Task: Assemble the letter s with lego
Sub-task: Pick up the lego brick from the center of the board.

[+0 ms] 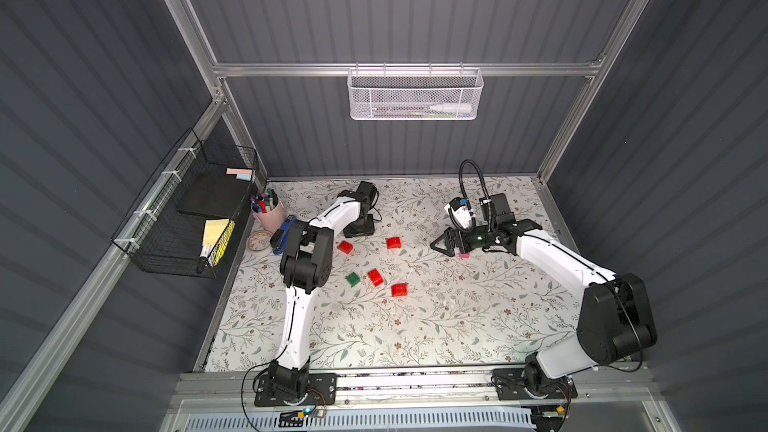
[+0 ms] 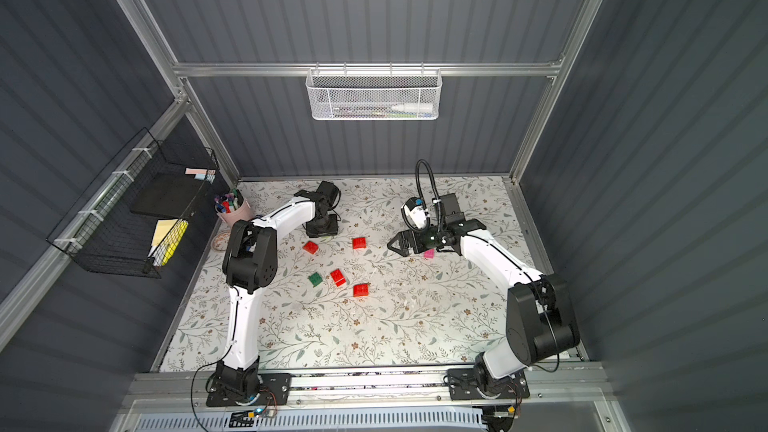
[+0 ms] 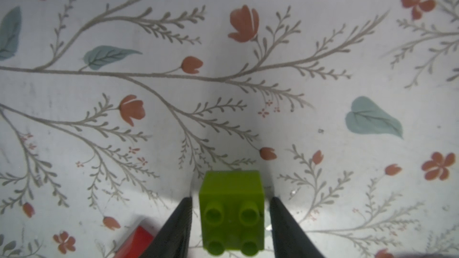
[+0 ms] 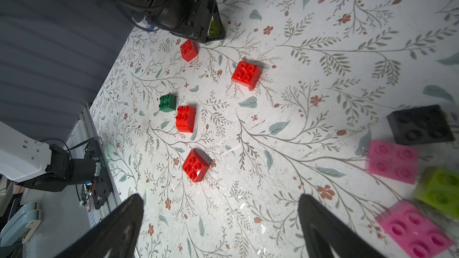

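— Two black fingers (image 3: 178, 229) of the left gripper (image 3: 231, 198) flank a lime green brick (image 3: 232, 209) toward the back of the table (image 1: 415, 326). A sliver of cloth shows on each side, so there is no pinch.
— And the right gripper (image 4: 221, 198)?
— Spread wide, nothing in it. Just beside it lie two pink bricks (image 4: 392, 161) (image 4: 414, 229), a black brick (image 4: 419, 125) and a second lime brick (image 4: 439, 192).
— The rest?
— Four red bricks (image 1: 345, 247) (image 1: 393, 243) (image 1: 375, 277) (image 1: 399, 290) and a dark green brick (image 1: 353, 279) lie loose mid-table, between the arms.
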### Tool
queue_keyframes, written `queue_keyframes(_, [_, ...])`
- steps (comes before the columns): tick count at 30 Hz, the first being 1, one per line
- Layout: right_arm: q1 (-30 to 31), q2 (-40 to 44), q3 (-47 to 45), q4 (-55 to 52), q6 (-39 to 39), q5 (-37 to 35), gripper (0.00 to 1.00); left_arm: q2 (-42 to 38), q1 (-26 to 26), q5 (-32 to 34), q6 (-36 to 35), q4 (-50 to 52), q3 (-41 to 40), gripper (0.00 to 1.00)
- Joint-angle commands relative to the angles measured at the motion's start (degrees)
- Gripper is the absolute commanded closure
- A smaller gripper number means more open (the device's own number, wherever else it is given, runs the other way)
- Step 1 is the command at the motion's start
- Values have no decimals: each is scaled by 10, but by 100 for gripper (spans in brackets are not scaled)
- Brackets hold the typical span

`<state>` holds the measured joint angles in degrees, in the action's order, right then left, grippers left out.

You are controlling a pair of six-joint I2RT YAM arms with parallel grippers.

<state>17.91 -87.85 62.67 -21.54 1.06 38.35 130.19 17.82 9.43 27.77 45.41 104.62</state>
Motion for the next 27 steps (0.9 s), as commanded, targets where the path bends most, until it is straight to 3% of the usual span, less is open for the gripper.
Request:
queue_keyframes(1, [2, -9, 14, -10, -7, 3, 1, 25, -3, -5, -10, 3, 21, 51])
queue_keyframes(8, [2, -8, 15, -13, -9, 2, 1, 31, -4, 2, -45, 2, 43, 67])
queue_keyframes(17, [1, -3, 17, -21, -17, -8, 1, -21, 15, 21, -19, 39, 44, 67])
queue_keyframes(22, [-3, -2, 17, -26, -18, -17, 1, -55, 53, 14, 21, 60, 47, 65])
queue_keyframes(27, [-12, 8, 10, -30, -17, -20, 1, -68, 98, 2, -8, 53, 54, 65])
